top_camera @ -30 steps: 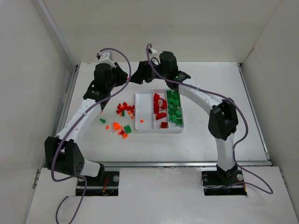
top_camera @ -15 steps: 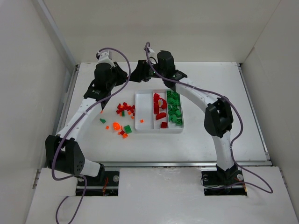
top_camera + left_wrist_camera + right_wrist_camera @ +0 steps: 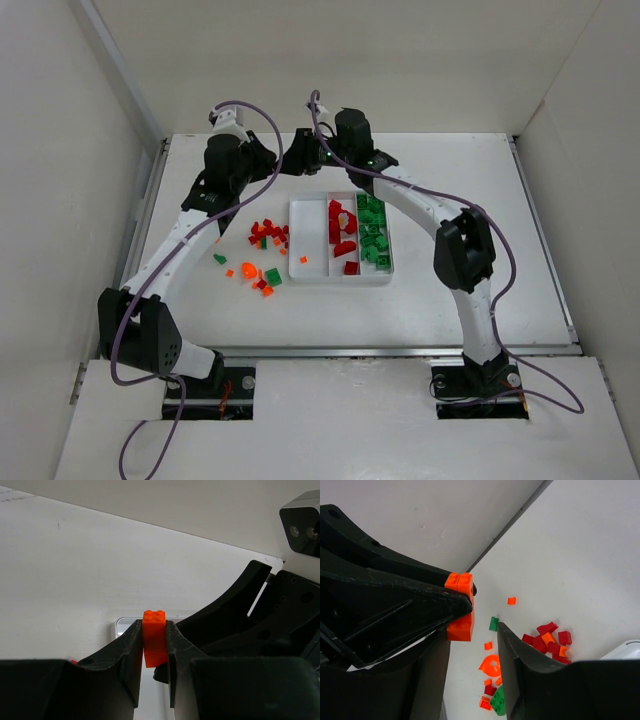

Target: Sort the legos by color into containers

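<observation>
My left gripper (image 3: 154, 647) is shut on a tall orange lego (image 3: 154, 636) and holds it up behind the tray's far left corner. My right gripper (image 3: 472, 630) faces it, jaws open on either side of the same lego (image 3: 460, 606), and a gap shows beside the right finger (image 3: 512, 655). From above, both grippers (image 3: 283, 163) meet tip to tip. In the white tray (image 3: 340, 281), the containers hold one tiny orange piece (image 3: 303, 259) on the left, dark red legos (image 3: 343, 232) in the middle and green legos (image 3: 374, 235) on the right.
Loose red, orange and green legos (image 3: 262, 252) lie on the table left of the tray, and they show below my right gripper as a red cluster (image 3: 547, 637) and an orange round piece (image 3: 491, 665). White walls enclose the table.
My right gripper has slid left to the lego held by the left gripper, and its jaws have narrowed around it. The left gripper has stayed put.
</observation>
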Controlling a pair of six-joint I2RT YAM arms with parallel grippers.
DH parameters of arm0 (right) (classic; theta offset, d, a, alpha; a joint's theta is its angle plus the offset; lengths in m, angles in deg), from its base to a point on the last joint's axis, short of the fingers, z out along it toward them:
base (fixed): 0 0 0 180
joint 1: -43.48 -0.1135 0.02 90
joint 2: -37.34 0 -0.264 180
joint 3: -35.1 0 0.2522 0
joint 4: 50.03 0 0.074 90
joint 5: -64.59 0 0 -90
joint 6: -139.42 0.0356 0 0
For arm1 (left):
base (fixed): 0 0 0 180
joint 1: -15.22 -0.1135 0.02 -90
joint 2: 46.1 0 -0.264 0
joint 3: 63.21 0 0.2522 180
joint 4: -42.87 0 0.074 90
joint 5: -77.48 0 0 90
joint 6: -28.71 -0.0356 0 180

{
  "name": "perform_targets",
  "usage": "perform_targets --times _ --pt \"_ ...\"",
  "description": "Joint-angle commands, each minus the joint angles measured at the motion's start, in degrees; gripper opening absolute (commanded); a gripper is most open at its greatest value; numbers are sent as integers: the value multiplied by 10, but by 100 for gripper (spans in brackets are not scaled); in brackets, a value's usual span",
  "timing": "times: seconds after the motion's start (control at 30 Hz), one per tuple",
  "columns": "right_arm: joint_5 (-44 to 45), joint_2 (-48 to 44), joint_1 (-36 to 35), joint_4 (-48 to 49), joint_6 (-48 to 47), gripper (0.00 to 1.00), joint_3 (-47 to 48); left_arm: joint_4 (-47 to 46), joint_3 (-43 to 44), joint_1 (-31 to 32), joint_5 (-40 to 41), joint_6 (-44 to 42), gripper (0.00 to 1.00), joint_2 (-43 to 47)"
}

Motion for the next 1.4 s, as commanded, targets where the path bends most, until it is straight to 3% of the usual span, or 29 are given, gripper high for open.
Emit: perform_targets --times 0.0,0.17,0.27,0.43,0.67,0.77,0.9,1.37 --pt "6 -5 -2 59 12 47 28 -21 13 7 -18 -5 0 4" --pt "6 -12 -2 82 23 46 14 -21 8 7 -18 -5 0 4" --pt "-17 -12 -2 117 29 57 6 -21 8 7 -18 -5 0 4" --pt "20 -40 -2 161 54 53 -38 -40 -3 7 -18 21 0 4" --pt "49 -64 -2 369 153 48 -120 -112 -23 -4 -41 112 0 9" --pt "49 -79 -7 382 132 48 -142 -143 -29 -12 -68 160 0 9" --pt "111 -127 -7 526 126 48 -242 -143 -41 -25 -68 179 0 14" --pt "95 -89 -12 504 126 47 -205 -137 -41 -25 -98 174 0 14"
